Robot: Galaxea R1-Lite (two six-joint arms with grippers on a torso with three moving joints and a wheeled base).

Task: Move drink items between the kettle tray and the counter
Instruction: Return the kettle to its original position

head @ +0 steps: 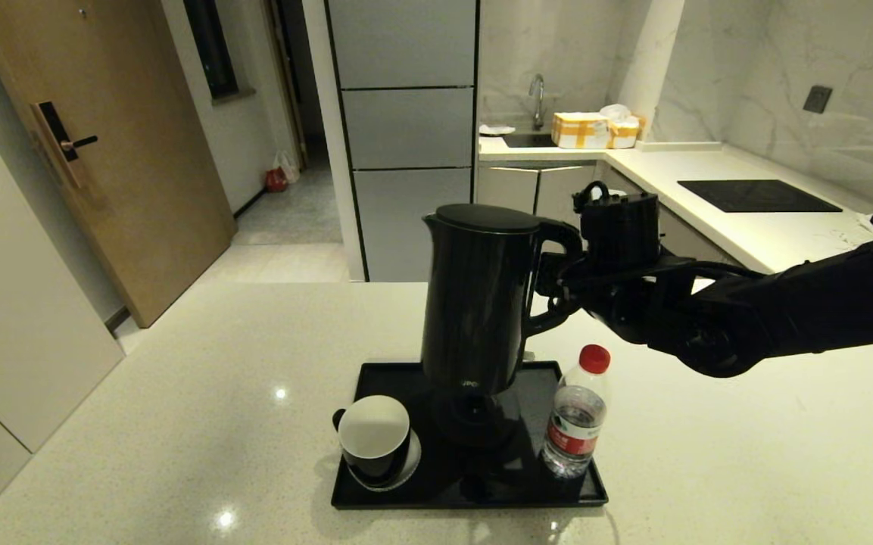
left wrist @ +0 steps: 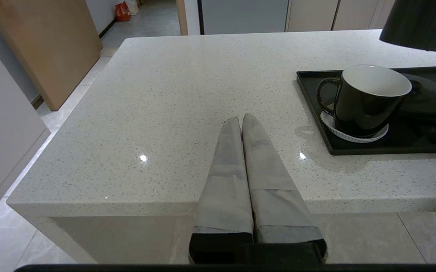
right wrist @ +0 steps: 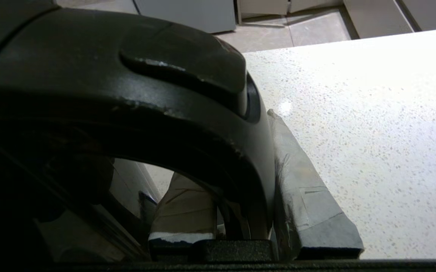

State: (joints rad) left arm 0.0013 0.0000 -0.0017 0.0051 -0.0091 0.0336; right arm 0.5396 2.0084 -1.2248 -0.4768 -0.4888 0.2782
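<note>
Pale speckled counter lies bare left of the black tray, which sits near its front edge. Right gripper clamps the tall black kettle's handle, kettle tilted above its base; mug and bottle stand on the tray. Left gripper hangs closed, empty, at the counter's front edge

Black kettle, black tray, white-lined black mug, red-capped clear bottle, speckled cream counter.

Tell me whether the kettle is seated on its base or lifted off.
Lifted off: the kettle hangs above the bare round base, its handle clamped in the right gripper.
</note>
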